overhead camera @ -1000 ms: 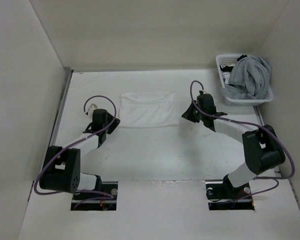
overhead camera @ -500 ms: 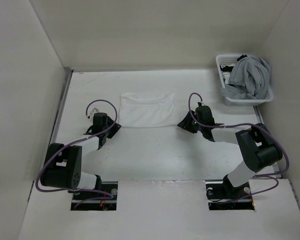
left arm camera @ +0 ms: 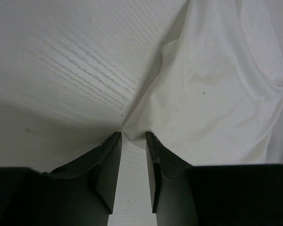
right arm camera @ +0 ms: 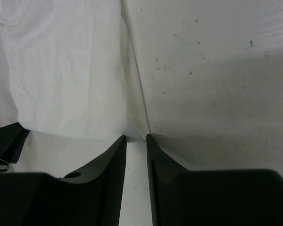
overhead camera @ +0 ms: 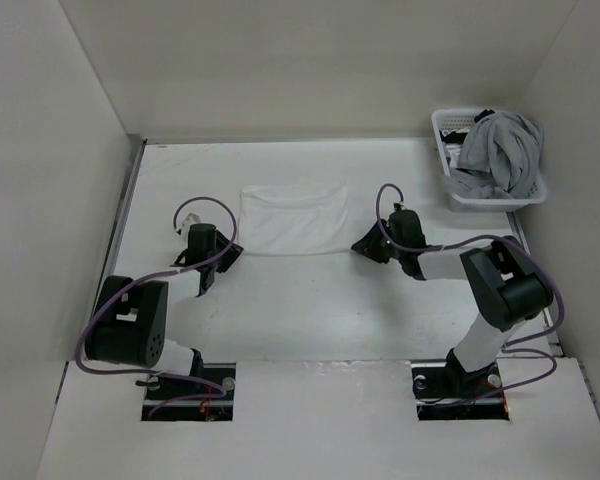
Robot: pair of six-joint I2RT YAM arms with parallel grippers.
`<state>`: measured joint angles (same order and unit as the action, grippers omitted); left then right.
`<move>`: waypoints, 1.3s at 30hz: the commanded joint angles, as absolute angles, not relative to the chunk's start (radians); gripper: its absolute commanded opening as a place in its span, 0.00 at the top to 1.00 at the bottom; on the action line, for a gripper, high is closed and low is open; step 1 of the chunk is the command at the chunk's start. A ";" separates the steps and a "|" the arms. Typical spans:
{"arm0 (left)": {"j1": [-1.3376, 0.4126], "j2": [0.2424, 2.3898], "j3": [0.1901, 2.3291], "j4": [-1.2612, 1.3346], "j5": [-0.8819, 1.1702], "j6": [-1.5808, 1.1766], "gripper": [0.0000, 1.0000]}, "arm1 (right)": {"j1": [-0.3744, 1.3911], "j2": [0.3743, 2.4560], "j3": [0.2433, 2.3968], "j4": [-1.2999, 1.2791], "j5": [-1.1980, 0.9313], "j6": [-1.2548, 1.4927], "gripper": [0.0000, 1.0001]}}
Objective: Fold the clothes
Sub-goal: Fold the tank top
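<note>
A white garment (overhead camera: 292,218) lies flat as a wide rectangle on the tabletop (overhead camera: 310,310), toward 12 o'clock from its middle, well apart from the basket (overhead camera: 450,190) in the 2 o'clock corner, which is heaped with grey clothes (overhead camera: 500,150). Both arms reach low across the tabletop to the cloth's near edge. The left pincer (left arm camera: 132,135) sits at the garment's 7 o'clock corner; its two dark fingers (left arm camera: 108,165) stand a narrow gap apart, bare tabletop showing between them, and the point of the corner lies right at their tips, not visibly pinched. The right pincer (right arm camera: 136,137) sits at the 5 o'clock corner, its fingers likewise slightly parted, with the garment's side edge running down to end just at the tips, the cloth spreading toward 10 o'clock from there
</note>
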<state>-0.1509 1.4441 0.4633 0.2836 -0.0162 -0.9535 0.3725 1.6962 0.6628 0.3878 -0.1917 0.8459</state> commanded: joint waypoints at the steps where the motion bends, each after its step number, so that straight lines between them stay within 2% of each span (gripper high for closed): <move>1: -0.145 1.485 0.474 0.276 -0.035 -0.954 0.75 | 0.361 1.720 0.698 0.433 -0.207 0.859 0.73; 5: -0.151 1.503 0.485 0.284 -0.035 -0.956 0.84 | 0.361 1.732 0.710 0.437 -0.190 0.859 0.81; 9: -0.150 1.503 0.489 0.284 -0.035 -0.956 0.93 | 0.361 1.749 0.719 0.457 -0.187 0.856 0.94; 14: -0.150 1.398 0.468 0.275 -0.040 -0.951 0.99 | 0.366 1.662 0.675 0.471 -0.166 0.841 1.00; 20: -0.182 1.006 0.451 0.071 -0.048 -0.939 1.00 | 0.413 1.279 0.559 0.316 -0.123 0.790 1.00; 25: -0.214 0.604 0.561 -0.269 -0.086 -0.927 1.00 | 0.563 0.811 0.560 -0.070 0.043 0.735 1.00; 29: -0.249 0.450 0.704 -0.454 -0.118 -0.922 1.00 | 0.732 0.586 0.682 -0.340 0.219 0.730 1.00; 34: -0.289 0.512 0.721 -0.433 -0.111 -0.930 0.99 | 0.823 0.636 0.764 -0.373 0.279 0.700 1.00; 39: -0.262 0.737 0.673 -0.275 -0.100 -0.905 0.98 | 0.665 0.843 0.752 -0.195 0.119 0.669 0.99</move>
